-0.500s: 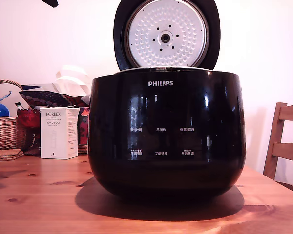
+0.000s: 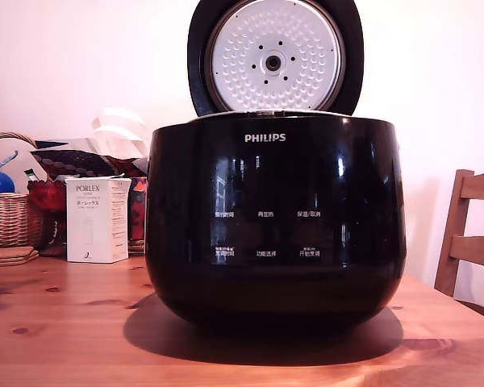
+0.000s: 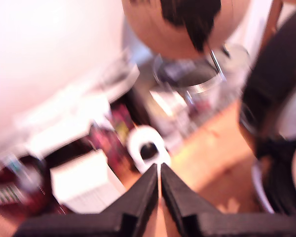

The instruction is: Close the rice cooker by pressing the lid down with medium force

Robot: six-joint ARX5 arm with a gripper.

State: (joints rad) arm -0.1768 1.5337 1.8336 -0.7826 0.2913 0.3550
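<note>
1. The glossy black rounded rice cooker (image 2: pixel 276 222) sits mid-table on the pine wooden table (image 2: pixel 64 322).
2. Its thick round black lid with a dimpled silver inner plate (image 2: pixel 274 58) stands upright on its rear hinge, so closing has not begun.
3. The black gripper (image 3: pixel 159 183) shows only in the blurred wrist view, fingertips nearly touching, gripping nothing, probably readied for pushing.

Glossy black rice cooker (image 2: pixel 274 226), white PHILIPS lettering and small white labels. Black lid (image 2: pixel 275 56), silvery-white dimpled inner plate. Black gripper (image 3: pixel 159 178); beyond its tips, a white box (image 3: pixel 86 180), blurred, probably the white PORLEX carton. Warm orange-brown knotty table (image 2: pixel 64 339). Tan woven basket (image 2: pixel 12 214).
</note>
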